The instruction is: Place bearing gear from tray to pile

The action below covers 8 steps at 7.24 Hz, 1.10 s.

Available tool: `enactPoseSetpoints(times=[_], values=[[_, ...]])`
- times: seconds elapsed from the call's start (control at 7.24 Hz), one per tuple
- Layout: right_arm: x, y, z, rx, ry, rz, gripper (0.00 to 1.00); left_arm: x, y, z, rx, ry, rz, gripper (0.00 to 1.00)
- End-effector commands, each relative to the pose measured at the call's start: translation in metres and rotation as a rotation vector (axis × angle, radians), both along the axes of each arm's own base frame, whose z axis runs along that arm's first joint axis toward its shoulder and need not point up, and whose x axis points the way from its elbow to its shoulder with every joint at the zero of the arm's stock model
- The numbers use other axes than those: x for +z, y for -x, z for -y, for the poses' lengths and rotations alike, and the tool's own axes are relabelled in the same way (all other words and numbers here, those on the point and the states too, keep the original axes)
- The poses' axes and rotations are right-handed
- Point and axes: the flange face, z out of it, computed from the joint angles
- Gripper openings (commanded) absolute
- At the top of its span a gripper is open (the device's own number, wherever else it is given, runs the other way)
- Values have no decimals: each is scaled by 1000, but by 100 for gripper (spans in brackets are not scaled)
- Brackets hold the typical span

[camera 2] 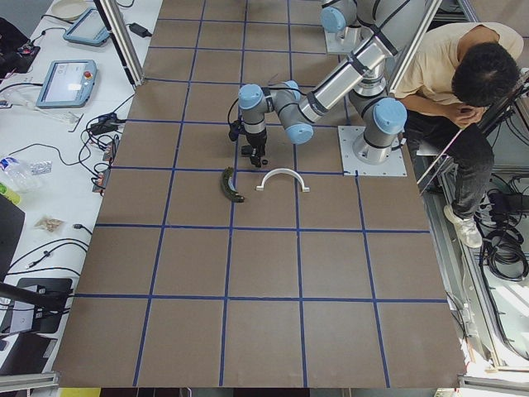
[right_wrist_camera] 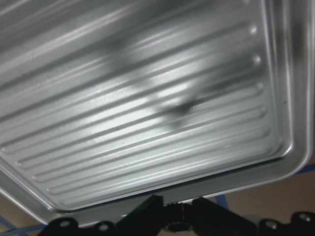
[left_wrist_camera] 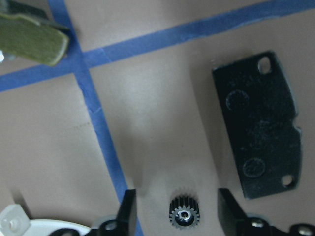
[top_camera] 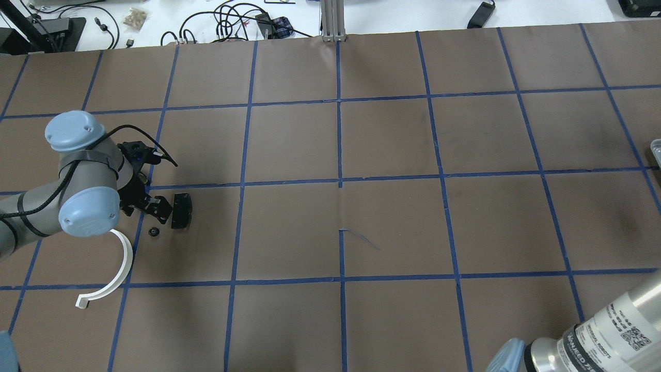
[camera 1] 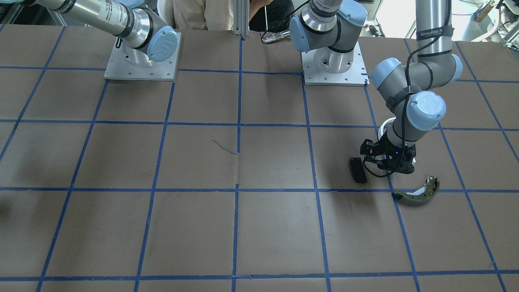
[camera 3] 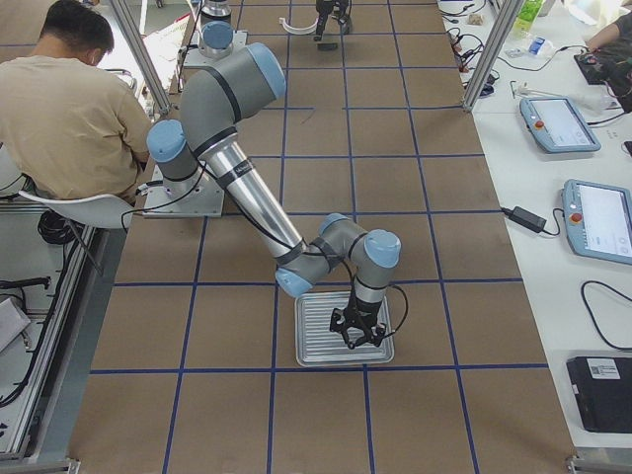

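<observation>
Left wrist-mounted view: the counter (left_wrist_camera: 162, 113) is brown paper gridded with blue tape. White benches (camera 2: 50, 165) run along its far side, and one operator (camera 2: 463, 74) sits by the robot.

The left jaws stand wide open and hold nothing. One bearing gear (left_wrist_camera: 183, 216) lies flat on the counter between their fingers (left_wrist_camera: 129, 211), touching neither, bore up, axis upright.

One black pad (left_wrist_camera: 258, 125) lies just outside one finger, its long axis running away from the jaws. One olive shoe (left_wrist_camera: 32, 42) lies ahead, and one white half-ring (left_wrist_camera: 29, 228) lies by the other finger.

The right jaws, over one ribbed tray (right_wrist_camera: 147, 113), are drawn together on what looks like a second gear (right_wrist_camera: 173, 227).

left claw (left_wrist_camera: 177, 199) spread wide, pointing down; right claw (right_wrist_camera: 175, 209) pinched closed.
</observation>
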Motion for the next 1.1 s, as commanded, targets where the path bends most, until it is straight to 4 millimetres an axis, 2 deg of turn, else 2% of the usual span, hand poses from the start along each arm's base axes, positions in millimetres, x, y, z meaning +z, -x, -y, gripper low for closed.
enactPoseSetpoints(times=[0.0, 0.14, 0.28, 0.41, 0.55, 0.69, 0.83, 0.97], values=[[15, -71, 36, -9, 16, 24, 0, 44, 2, 20, -1, -29, -15, 100], [19, -106, 49, -36, 11, 44, 0, 76, 9, 33, 15, -46, -60, 100], [20, -143, 60, -63, 6, 62, 0, 117, 14, 47, 31, -73, -71, 100], [22, -181, 73, -51, 2, 68, 0, 166, 24, 53, 59, -90, -72, 100], [26, -218, 82, -63, 22, 99, 0, 211, 53, 56, 69, -56, -119, 100], [33, -264, 86, -108, 18, 112, 0, 252, 94, 55, 123, 13, -128, 100], [39, -318, 91, -139, 24, 110, 0, 273, 124, 43, 142, 54, -127, 100], [44, -363, 91, -166, 34, 139, 0, 286, 136, 33, 164, 89, -124, 100]])
